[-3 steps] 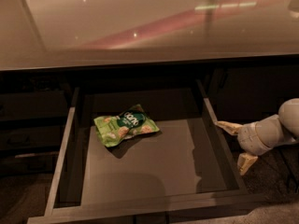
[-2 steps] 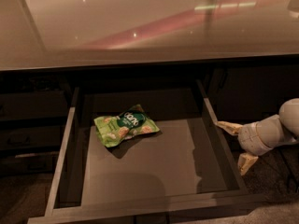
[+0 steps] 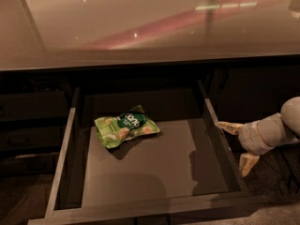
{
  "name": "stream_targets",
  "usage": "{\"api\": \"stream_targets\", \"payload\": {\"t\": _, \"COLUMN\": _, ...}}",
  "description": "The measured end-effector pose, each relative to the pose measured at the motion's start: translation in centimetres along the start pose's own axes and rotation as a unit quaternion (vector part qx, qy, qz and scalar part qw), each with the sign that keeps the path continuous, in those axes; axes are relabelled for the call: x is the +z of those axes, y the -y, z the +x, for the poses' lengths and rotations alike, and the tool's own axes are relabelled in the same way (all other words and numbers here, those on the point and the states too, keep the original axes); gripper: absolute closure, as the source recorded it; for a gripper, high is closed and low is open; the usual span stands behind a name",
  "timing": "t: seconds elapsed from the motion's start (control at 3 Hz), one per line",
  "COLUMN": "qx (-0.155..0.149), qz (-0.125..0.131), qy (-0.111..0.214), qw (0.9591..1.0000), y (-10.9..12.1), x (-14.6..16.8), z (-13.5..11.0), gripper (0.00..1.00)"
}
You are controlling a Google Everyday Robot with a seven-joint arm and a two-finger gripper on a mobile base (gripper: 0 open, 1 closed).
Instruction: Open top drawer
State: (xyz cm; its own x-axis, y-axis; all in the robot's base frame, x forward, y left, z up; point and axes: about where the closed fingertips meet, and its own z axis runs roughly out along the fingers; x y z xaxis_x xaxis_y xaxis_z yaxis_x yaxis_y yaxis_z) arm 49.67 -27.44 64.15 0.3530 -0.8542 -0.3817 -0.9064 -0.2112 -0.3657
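Closest to me, the top drawer [image 3: 159,207] stands wide open, its front rim low and to the left of the claw and its deep grey tray bare across most of the floor. The gripper [image 3: 238,145] hangs outside the drawer's right wall, released, its two pale fingers [image 3: 229,127] spread apart and grasping nothing. The upper fingertip sits right at the wall's rim; I cannot tell whether it touches. Left of the claw, well apart and inside the tray, lies a green snack bag [image 3: 126,130], flat on the floor. Beyond and above the claw runs the glossy countertop [image 3: 140,27], with a pinkish streak reflected across it.
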Motion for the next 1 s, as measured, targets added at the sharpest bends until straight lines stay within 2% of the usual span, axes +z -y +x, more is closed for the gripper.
{"api": "stream_targets", "payload": {"t": 0.33, "qx": -0.030, "qz": 0.026, "qy": 0.015, "qw": 0.9991, "y": 0.5, "x": -3.5, "z": -2.7, "gripper": 0.00}}
{"api": "stream_targets", "payload": {"t": 0.67, "qx": -0.037, "qz": 0.033, "qy": 0.018, "qw": 0.9986, "y": 0.6, "x": -4.2, "z": -3.4, "gripper": 0.00}}
{"api": "stream_targets", "payload": {"t": 1.0, "qx": -0.063, "qz": 0.064, "qy": 0.012, "qw": 0.9959, "y": 0.0, "x": -8.0, "z": -5.7, "gripper": 0.00}}
